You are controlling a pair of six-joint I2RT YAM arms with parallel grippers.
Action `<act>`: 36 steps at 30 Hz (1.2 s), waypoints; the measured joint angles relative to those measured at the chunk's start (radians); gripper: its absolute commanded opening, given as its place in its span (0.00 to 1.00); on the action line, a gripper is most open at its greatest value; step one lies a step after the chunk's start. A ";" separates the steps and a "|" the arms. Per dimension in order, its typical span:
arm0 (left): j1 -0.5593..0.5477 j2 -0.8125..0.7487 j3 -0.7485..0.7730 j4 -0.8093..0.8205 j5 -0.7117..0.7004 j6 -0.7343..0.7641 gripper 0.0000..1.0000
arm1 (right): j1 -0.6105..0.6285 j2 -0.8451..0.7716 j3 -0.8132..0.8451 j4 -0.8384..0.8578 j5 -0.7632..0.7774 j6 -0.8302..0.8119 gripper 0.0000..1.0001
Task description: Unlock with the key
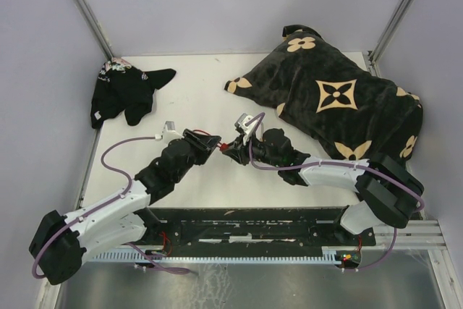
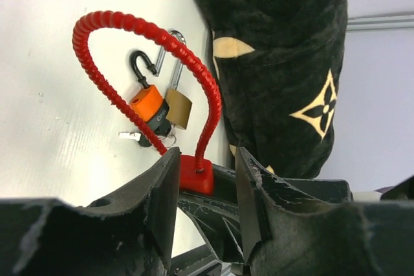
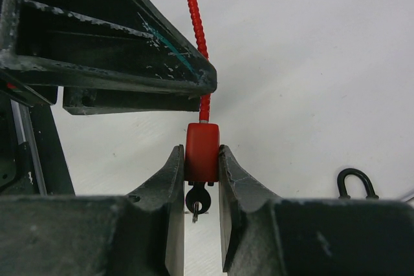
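Your R gripper (image 3: 202,153) was clamped on the red cable lock (image 3: 202,140) over the worktop (image 3: 310,63), key (image 3: 196,200) in its end, prob to brace it for turning. L gripper (image 2: 207,156) stood part-open astride it, gripping nothing.

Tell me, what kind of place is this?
Probably a robot practice booth in a lab. There is a white table inside plain walls, a left arm and a right arm bolted at its edge, and a red lock to practise on.
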 measured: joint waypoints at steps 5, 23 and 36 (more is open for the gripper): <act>0.011 0.038 0.005 -0.001 0.019 0.000 0.34 | 0.001 -0.004 -0.006 0.000 0.000 0.001 0.02; 0.157 0.064 0.018 0.046 0.142 -0.021 0.03 | 0.005 -0.055 -0.044 -0.026 -0.010 0.004 0.02; 0.283 -0.024 0.016 0.003 0.192 -0.036 0.67 | 0.006 -0.084 -0.057 -0.067 0.009 0.014 0.02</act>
